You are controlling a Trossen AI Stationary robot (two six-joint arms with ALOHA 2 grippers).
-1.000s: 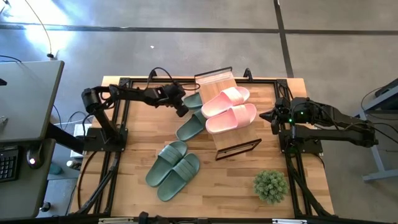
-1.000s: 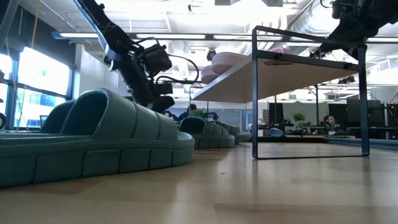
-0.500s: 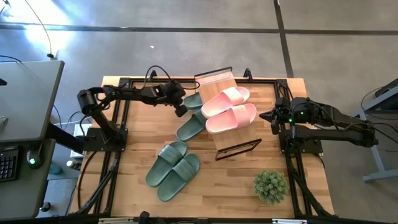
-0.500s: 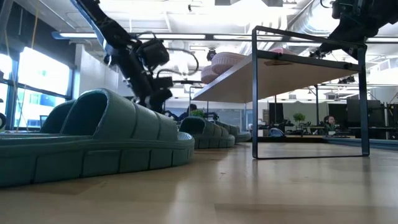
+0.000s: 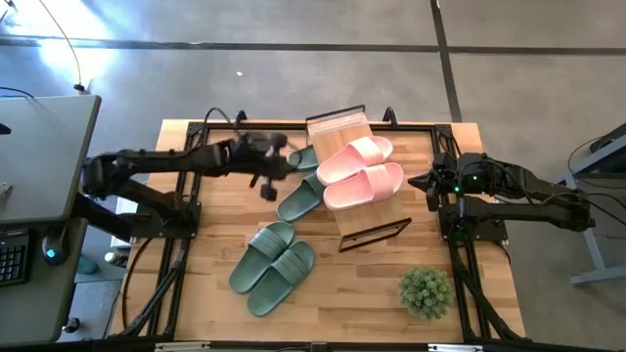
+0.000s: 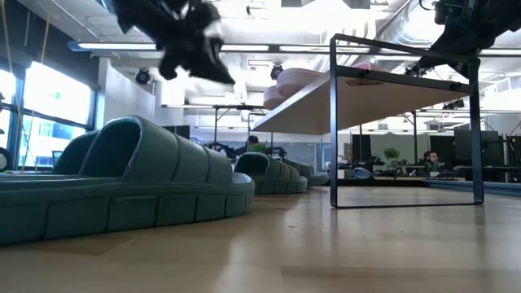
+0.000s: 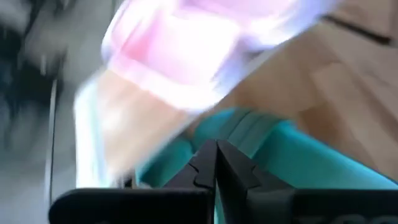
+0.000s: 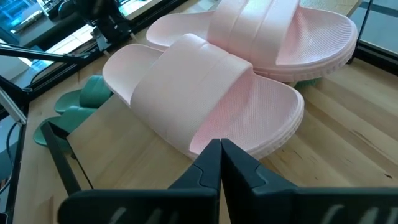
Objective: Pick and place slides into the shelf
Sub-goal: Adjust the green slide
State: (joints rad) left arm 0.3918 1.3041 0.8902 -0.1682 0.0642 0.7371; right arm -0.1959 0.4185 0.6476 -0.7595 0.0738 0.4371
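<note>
Pink slides (image 5: 358, 169) top our shelf (image 5: 344, 130) — no readable writing; left gripper (image 5: 266, 188) and right gripper (image 5: 422, 182) closed, empty.

The left arm stretches out nearly flat across the far half of the bench, from its base at the left edge toward the middle. Its left gripper (image 5: 266, 186) is raised in the air, its two dark fingers (image 7: 217, 163) pressed together and empty. The right arm sits folded close to its base at the right edge, pointing inward. Its right gripper (image 5: 421, 182) is also closed, fingers (image 8: 219, 160) meeting at the tips, gripping nothing.
</note>
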